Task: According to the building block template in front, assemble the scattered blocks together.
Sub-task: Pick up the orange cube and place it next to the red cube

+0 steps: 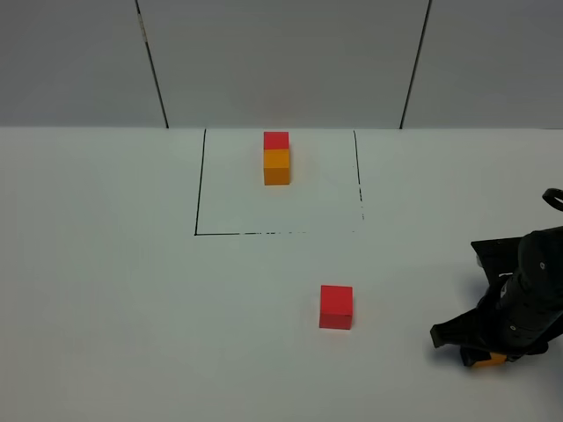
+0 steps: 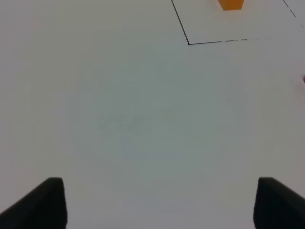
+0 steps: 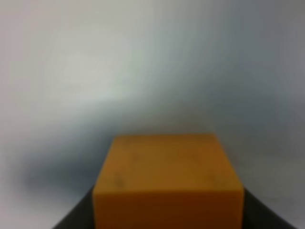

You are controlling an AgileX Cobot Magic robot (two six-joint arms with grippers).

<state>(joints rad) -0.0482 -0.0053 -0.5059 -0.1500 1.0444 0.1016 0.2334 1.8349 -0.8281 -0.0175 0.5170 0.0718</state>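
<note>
The building block template (image 1: pixel 276 158), a small red cube joined to an orange one, stands inside the black-lined square (image 1: pixel 201 185); its orange part (image 2: pixel 231 4) shows in the left wrist view. The loose red block (image 1: pixel 336 307) sits on the white table in front of the square. The loose orange block (image 3: pixel 167 183) fills the right wrist view, and my right gripper (image 1: pixel 479 352) at the table's right front is shut on it. Only a sliver of that orange block (image 1: pixel 486 359) peeks out below the fingers in the high view. My left gripper (image 2: pixel 159 205) is open over bare table.
The square's black outline (image 2: pixel 188 44) marks the far middle of the white table (image 1: pixel 106 264). A grey panelled wall (image 1: pixel 281 61) rises behind it. The right arm's black body (image 1: pixel 528 290) hangs over the table's right front corner.
</note>
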